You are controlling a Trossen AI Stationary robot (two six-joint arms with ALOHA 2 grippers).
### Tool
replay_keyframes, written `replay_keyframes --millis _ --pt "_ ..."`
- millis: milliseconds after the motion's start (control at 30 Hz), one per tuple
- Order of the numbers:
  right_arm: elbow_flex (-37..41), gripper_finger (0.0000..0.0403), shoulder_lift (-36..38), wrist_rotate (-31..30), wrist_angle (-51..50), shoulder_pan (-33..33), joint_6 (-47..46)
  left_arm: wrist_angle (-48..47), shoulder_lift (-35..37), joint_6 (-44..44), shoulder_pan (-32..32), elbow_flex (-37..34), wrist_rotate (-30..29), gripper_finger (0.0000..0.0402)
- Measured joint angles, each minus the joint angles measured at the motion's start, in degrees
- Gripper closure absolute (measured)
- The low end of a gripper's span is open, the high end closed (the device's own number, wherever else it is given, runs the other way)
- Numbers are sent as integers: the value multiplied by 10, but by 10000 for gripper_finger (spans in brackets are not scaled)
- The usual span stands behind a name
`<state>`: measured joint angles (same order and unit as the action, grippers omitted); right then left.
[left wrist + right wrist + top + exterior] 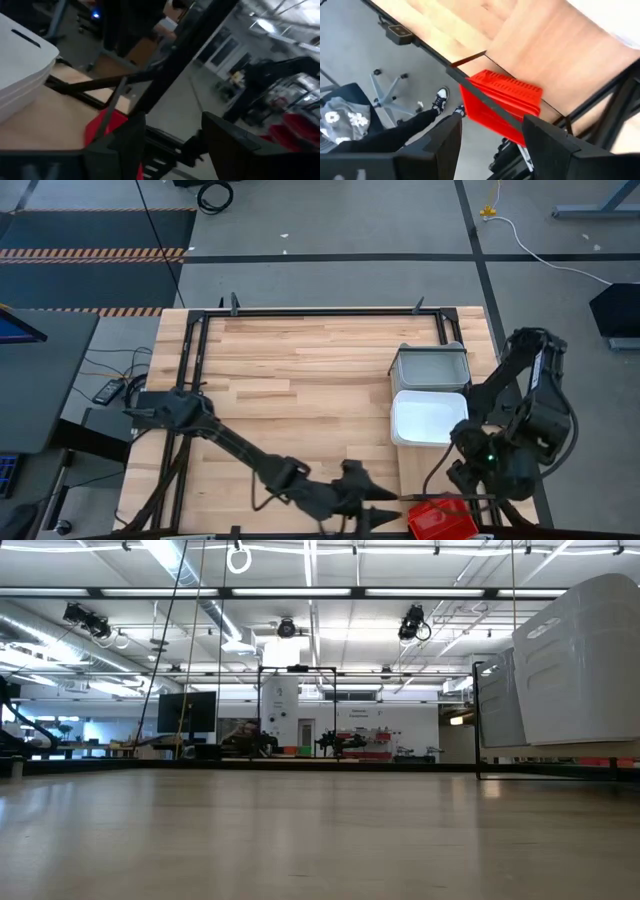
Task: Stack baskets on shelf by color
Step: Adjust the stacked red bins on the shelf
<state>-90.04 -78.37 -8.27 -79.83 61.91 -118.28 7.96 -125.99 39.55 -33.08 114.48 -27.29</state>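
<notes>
The red basket [441, 520] is sitting at the near end of the shelf [425, 480], close to the desk's near right corner, and in the right wrist view [502, 102] it is tilting over the near edge with part of its mesh wall hanging past the wood. Farther along the same pale shelf, toward the far edge of the desk [300, 370], the white basket [428, 418] is lying flat, and just beyond it the light grey basket [430, 367] is sitting touching it or nearly so. How many bins are nested in each I cannot tell from above; the left wrist view is showing the white one [22, 70] as several stacked rims. In the low view the white basket [585, 660] and the grey one [498, 700] are looming at the right side of the tabletop.

The left gripper [375, 510] is reaching along the near edge of the desk, just beside the red basket on its left side; its fingers [230, 142] are standing apart, released, with nothing between them, and the red plastic [107, 127] is showing just beyond.

The right gripper [470, 480] is hovering above the near right corner, beside the shelf, also spread open and empty, its fingers [547, 137] framing the red basket below. Beyond the desk edge a person's dark trouser leg and shoe [440, 97] are showing on the floor, near a chair base [390, 92].
</notes>
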Motion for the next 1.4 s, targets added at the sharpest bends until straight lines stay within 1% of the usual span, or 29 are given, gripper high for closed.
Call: replay_keyframes --millis 133,233,300,367,467,567,667,800,867,967,1100,1233,1400 --pt "0 190 15 11 -8 6 -2 -107 -52 -13 15 100 6 202" --pt "0 190 16 50 -4 13 -7 -143 -63 -26 24 128 19 207" --pt "0 190 10 85 -10 21 14 -139 -63 -27 28 129 29 210" --pt "0 190 -2 110 -11 33 54 -137 -63 -41 30 129 48 214" --pt "0 190 -21 117 10 53 106 -151 -63 -100 25 129 73 219" --pt "0 190 -37 127 38 64 100 -209 -63 -137 15 126 77 225" --pt "0 190 -53 130 108 70 100 -251 -64 -139 11 125 80 229" --pt "0 190 -89 119 230 75 134 -272 -63 -149 14 125 76 230" --pt "0 190 -118 130 260 75 151 -272 -63 -151 14 125 76 230" --pt "0 190 -163 161 282 75 182 -270 -63 -147 14 125 76 230" --pt "0 190 -218 190 282 75 243 -270 -63 -142 11 125 76 230" --pt "0 190 -256 193 277 69 272 -272 -63 -132 1 125 76 230" --pt "0 190 -292 177 276 59 274 -272 -63 -132 -13 125 77 230"
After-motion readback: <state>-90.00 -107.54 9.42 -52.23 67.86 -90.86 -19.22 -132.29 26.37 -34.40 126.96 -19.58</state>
